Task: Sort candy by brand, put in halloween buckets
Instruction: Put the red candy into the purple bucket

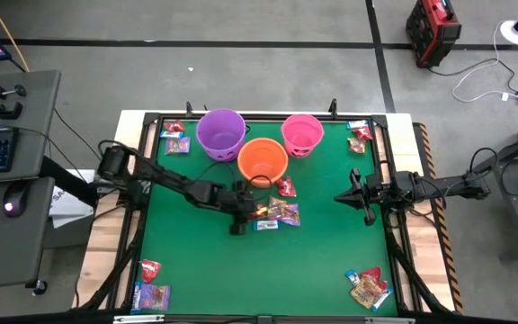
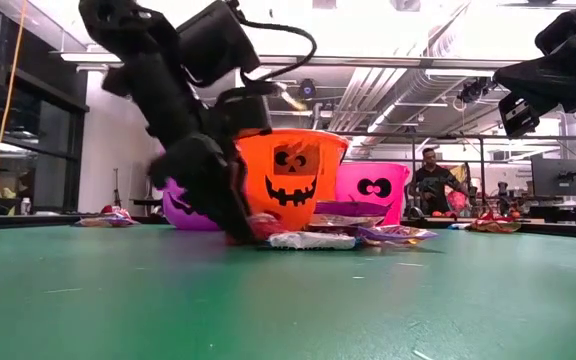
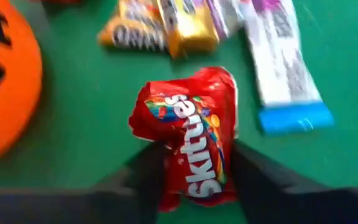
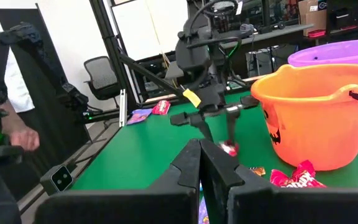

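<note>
Three buckets stand at the far middle of the table: purple [image 1: 220, 132], orange [image 1: 263, 160] and pink [image 1: 301, 133]. My left gripper [image 1: 241, 219] is down at the green mat just near of the orange bucket, shut on a red Skittles packet [image 3: 191, 137]. Beside it lies a small heap of candy [image 1: 279, 213] with gold, brown and blue-and-white wrappers. Another red packet [image 1: 286, 187] lies against the foot of the orange bucket. My right gripper [image 1: 356, 196] hangs over the right half of the table, shut and holding nothing. My left gripper pinches the red Skittles packet by its lower end [image 3: 194, 186] between the two fingers [image 3: 143, 180], coming steeply from above. The fingers lie along the packet's long sides, and the rest of it sticks out past the fingertips, crumpled. It sits right at the mat [image 2: 264, 229]; lifted or not, I cannot tell.
More candy lies in the table's corners: far left [image 1: 176, 139], far right [image 1: 360, 135], near left [image 1: 151, 288] and near right [image 1: 369, 286]. Bare green mat [image 1: 196, 261] stretches across the near middle. A person [image 2: 430, 180] stands in the room beyond the table.
</note>
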`<state>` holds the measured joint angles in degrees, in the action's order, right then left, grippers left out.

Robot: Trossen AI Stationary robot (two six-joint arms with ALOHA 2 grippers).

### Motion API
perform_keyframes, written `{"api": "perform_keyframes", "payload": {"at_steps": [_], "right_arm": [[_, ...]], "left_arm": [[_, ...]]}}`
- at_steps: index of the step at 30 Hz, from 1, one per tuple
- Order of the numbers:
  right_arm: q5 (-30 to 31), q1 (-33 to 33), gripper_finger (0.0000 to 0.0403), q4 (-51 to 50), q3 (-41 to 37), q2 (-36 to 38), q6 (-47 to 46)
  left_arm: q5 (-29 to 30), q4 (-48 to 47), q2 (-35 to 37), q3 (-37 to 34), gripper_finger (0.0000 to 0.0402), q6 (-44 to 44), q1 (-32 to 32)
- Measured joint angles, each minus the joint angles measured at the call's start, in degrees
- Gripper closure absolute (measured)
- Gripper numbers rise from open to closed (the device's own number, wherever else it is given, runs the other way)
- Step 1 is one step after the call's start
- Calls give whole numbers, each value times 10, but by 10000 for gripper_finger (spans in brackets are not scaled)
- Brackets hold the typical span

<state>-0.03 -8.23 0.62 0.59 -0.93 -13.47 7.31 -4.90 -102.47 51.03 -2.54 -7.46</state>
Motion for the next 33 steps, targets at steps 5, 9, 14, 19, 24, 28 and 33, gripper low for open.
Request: {"api": "perform_keyframes", "payload": {"at_steps": [5, 9, 14, 19, 24, 28, 33], "right_arm": [[0, 0, 402, 0, 0, 0, 0], [0, 0, 402, 0, 0, -1, 0], [0, 0, 402, 0, 0, -1, 0], [0, 0, 402, 0, 0, -1, 0], [0, 0, 402, 0, 0, -1, 0], [0, 0, 402, 0, 0, -1, 0], [0, 0, 402, 0, 0, -1, 0]], "left_arm": [[-42, -109, 111, 0, 379, -22, 0], [-17, -173, 254, 0, 373, -8, 0], [141, -162, 401, 1, 395, 42, 29], [180, -170, 433, 1, 397, 62, 164], [98, -171, 390, 1, 389, 63, 293], [65, -199, 354, 19, 349, 65, 336], [80, -258, 313, 67, 273, 86, 349]]}}
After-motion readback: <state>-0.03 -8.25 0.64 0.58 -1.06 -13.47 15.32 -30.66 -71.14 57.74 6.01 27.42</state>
